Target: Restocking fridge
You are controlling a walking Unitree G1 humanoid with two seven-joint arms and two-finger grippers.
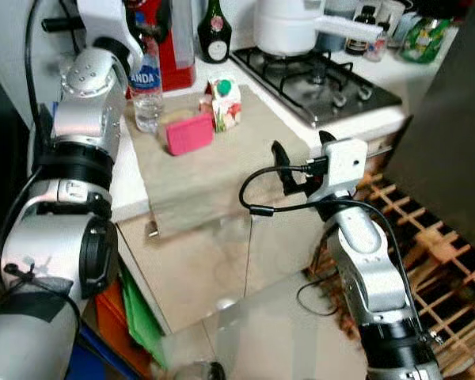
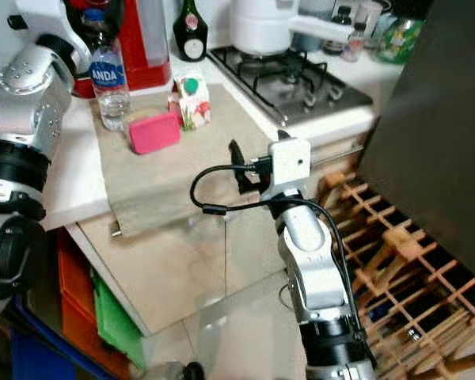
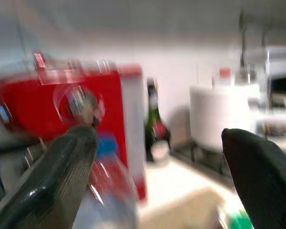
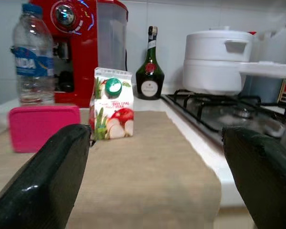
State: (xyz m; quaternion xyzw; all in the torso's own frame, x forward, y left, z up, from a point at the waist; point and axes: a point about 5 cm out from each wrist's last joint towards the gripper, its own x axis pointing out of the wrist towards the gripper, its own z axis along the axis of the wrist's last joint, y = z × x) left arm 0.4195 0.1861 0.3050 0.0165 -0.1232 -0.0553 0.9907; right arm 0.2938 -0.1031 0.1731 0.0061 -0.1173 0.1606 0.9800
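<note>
Nothing stocked yet: bottle (image 4: 32, 55), carton (image 4: 112, 103) & pink box (image 4: 43, 126) all on counter (image 1: 222, 170). Right gripper (image 4: 155, 179) spread, empty, facing carton. Left gripper (image 3: 157, 179) spread by bottle, prob. reaching; view blurred.

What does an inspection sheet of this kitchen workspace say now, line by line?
Surface: white counter, partly covered by a beige mat.
Job's things: water bottle, pink box and juice carton, all upright on the counter.
Clutter: red machine, dark green bottle, white pot on the hob.
End effectors: left end effector open, raised near the water bottle; right end effector open, empty, at the counter's front edge.
Cables: black cable looping from the right wrist.
Surroundings: wooden rack low on the right; orange and green crates under the counter.
</note>
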